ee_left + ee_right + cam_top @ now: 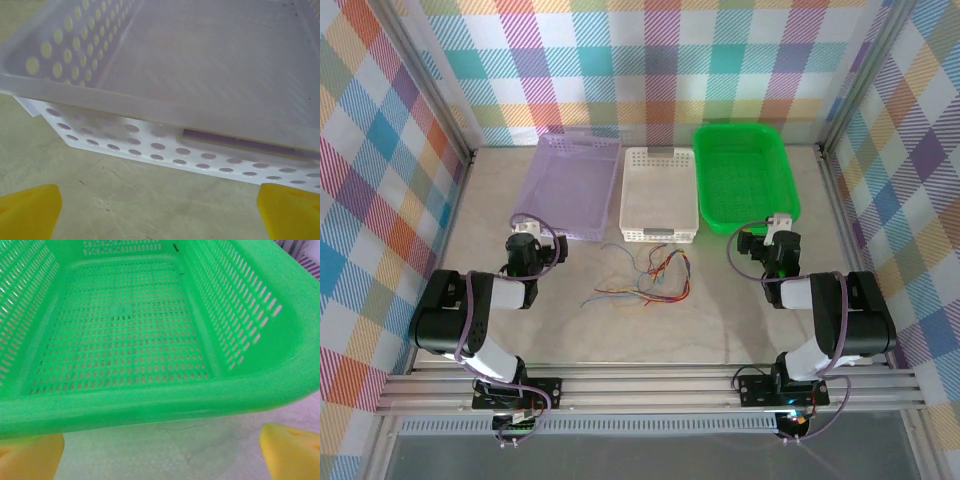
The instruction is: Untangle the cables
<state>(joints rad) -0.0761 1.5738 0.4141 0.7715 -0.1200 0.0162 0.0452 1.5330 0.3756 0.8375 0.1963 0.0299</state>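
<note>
With your left pincer (160,214) and right pincer (160,452) both spread wide and empty, the cables (645,278) lie tangled on the bench (720,325) mid-frame; they look light, limp and snag-prone, so pinch one stray end at the tangle's fringe.

From the top, the cables (645,280) are too thin to count or to tell which strand lies over which. The left gripper (526,232) and right gripper (780,222) are too small there to read their jaws. In the left wrist view the purple basket (150,107) is blurred and cut off at the top and right edges; the left fingers (27,210) are cropped at the 2 bottom corners. In the right wrist view the green basket (150,410) runs past 3 edges, and the right fingers (292,450) are cropped likewise.
</note>
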